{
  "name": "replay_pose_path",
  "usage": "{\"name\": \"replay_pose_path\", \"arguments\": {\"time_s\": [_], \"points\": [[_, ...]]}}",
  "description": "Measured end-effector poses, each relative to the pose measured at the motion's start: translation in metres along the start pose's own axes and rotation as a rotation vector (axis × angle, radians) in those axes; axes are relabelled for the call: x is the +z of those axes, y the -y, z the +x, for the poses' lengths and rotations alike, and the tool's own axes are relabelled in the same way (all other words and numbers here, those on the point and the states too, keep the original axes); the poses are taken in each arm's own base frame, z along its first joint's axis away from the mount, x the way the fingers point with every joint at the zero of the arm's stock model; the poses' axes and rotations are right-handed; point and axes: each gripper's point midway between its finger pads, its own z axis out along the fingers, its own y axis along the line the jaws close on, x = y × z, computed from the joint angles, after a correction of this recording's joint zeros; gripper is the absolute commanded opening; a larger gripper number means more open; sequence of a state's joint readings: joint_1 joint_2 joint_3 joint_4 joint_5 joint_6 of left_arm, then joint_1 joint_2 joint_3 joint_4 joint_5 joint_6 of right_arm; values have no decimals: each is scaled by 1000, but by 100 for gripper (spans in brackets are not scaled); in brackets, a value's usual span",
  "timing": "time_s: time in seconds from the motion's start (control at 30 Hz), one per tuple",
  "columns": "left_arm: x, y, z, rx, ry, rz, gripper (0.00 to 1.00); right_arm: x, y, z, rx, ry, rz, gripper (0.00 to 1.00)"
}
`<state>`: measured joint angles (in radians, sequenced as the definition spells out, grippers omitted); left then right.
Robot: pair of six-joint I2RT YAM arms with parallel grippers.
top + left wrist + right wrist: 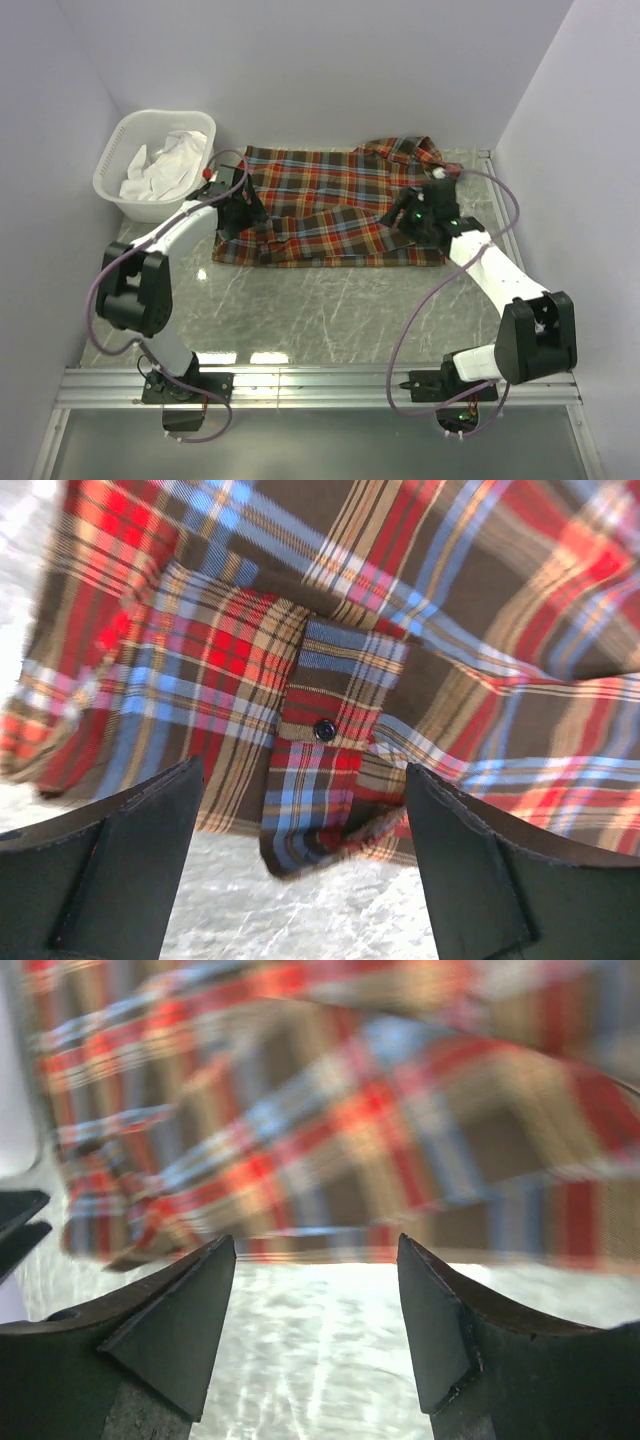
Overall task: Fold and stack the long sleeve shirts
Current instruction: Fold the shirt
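The plaid flannel shirt [340, 205] lies spread on the worktop [330, 310], one buttoned cuff [330, 770] at its near-left edge. The left pincer [240, 208] and right pincer [408, 215] gape wide and empty at its two ends. The task looks mid-fold, and the next move likely needs fresh grips on the fabric edges.

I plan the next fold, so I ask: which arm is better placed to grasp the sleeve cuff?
Left. The left claw, open, hangs just over the buttoned cuff, which lies between its jaws. The right claw, also open, faces only a blurred shirt edge.
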<state>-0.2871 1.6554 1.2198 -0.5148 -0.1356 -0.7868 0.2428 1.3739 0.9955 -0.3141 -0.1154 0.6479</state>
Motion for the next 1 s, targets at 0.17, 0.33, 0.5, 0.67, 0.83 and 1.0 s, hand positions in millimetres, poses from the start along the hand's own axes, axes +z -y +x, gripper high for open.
{"name": "replay_pose_path", "arguments": {"time_s": [0.17,0.33,0.5,0.67,0.83,1.0], "points": [[24,1,17,-4,-66,-33,86,5,76,13,211,7,61,70],[33,9,20,-8,-77,-33,84,8,117,15,395,43,49,69],[37,10,23,-8,-84,-38,83,13,136,17,501,76,13,68],[47,10,25,-5,-93,-46,81,22,148,24,560,82,3,68],[58,10,27,-1,-97,-62,79,22,158,32,595,84,20,67],[66,10,28,1,-103,-70,74,24,163,32,615,85,24,66]]}}
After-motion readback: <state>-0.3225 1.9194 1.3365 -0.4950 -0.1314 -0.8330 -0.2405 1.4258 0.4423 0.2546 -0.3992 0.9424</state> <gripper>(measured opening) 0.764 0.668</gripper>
